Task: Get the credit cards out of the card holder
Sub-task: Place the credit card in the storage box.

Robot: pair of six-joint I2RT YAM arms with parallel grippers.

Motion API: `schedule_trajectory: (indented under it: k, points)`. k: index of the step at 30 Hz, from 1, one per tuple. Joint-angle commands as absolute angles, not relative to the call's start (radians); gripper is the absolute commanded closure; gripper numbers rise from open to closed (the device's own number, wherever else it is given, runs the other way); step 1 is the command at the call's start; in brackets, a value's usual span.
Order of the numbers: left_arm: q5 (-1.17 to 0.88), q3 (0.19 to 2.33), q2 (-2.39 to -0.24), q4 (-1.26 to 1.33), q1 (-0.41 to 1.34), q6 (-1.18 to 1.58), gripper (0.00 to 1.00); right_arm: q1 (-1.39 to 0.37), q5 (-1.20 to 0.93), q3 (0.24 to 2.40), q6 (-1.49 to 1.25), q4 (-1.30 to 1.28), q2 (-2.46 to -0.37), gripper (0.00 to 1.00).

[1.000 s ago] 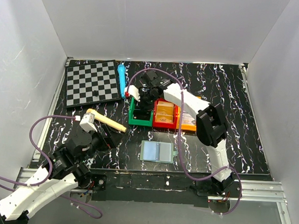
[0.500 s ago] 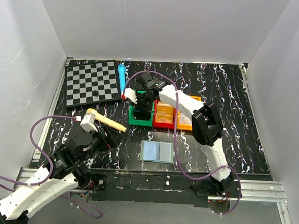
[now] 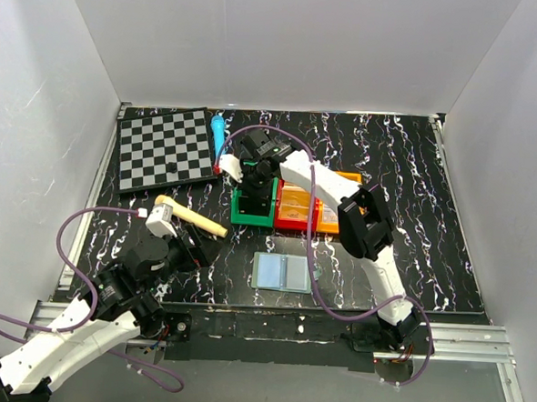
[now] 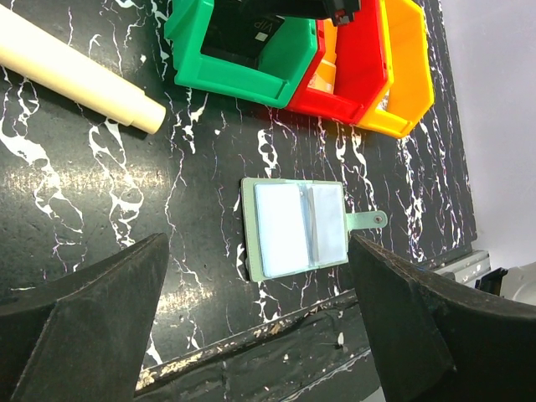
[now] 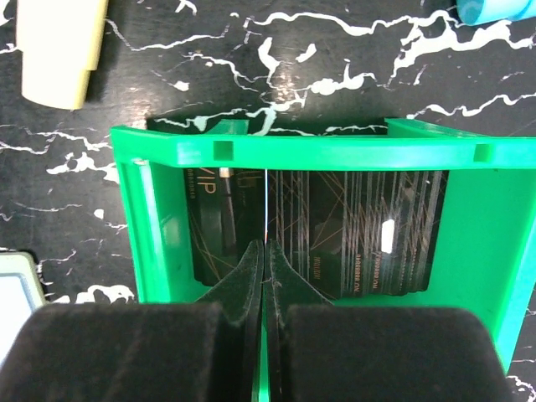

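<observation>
**Over the green bin (image 5: 301, 152), right tool (image 5: 265, 251) pinched shut; card holder (image 4: 299, 224) open beneath the left tool (image 4: 258, 251)**

Beneath the left tool, the card holder lies flat on the worktop (image 4: 100, 209). It is spread open with its two pale blue panels facing up. Its small tab points toward the finger on the right of that wrist view. I see the holder framed between the two fingers, which stand wide apart above it and touch nothing. Ahead of this tool, beyond the holder, the green bin, the red bin (image 4: 356, 59) and the orange bin (image 4: 406, 75) sit side by side. A cream wooden handle (image 4: 75, 79) lies ahead and to the tool's left.

My right tool points down into the green bin. Its fingers are pressed together on a thin card (image 5: 265, 201), which I see only edge-on as a pale sliver running straight out from the tips. Below the tips, dark cards (image 5: 368, 234) lie overlapping on the bin floor.
</observation>
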State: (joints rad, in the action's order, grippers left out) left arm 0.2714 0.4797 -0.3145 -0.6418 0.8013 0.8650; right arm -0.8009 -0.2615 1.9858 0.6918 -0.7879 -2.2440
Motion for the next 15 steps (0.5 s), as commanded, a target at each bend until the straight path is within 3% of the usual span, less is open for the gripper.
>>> schedule_trajectory:
  k: [1, 15]
  points:
    - [0.265, 0.466, -0.318, -0.62, 0.798, 0.87, 0.12, -0.802, -0.176, 2.025, 0.655, -0.802, -2.31, 0.99]
    - [0.27, 0.476, -0.331, -0.614, 0.798, 0.861, 0.12, -0.801, -0.045, 2.057, 0.63, -0.746, -2.332, 0.99]
